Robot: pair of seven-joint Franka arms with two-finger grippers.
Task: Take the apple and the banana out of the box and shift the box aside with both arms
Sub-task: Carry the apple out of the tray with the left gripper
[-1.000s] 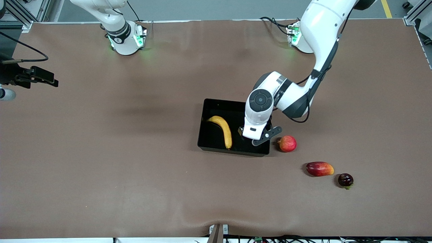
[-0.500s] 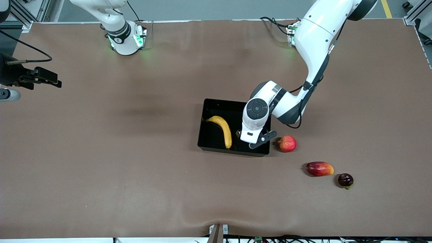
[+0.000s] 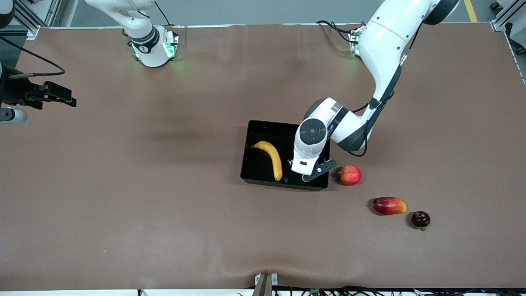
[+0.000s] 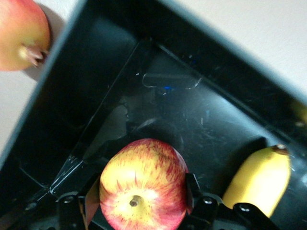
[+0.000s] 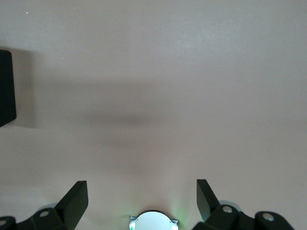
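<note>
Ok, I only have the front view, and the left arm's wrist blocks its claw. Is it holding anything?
Observer: Yes. The left wrist view shows the left claw shut on the apple.
Operator: Is the apple over the tray?
Observer: Yes, it is over the black tray's bare floor near a corner. The banana lies in the tray apart from it.
Operator: And the right claw?
Observer: The right claw is open and holds nothing, over bare table. That arm waits.
</note>
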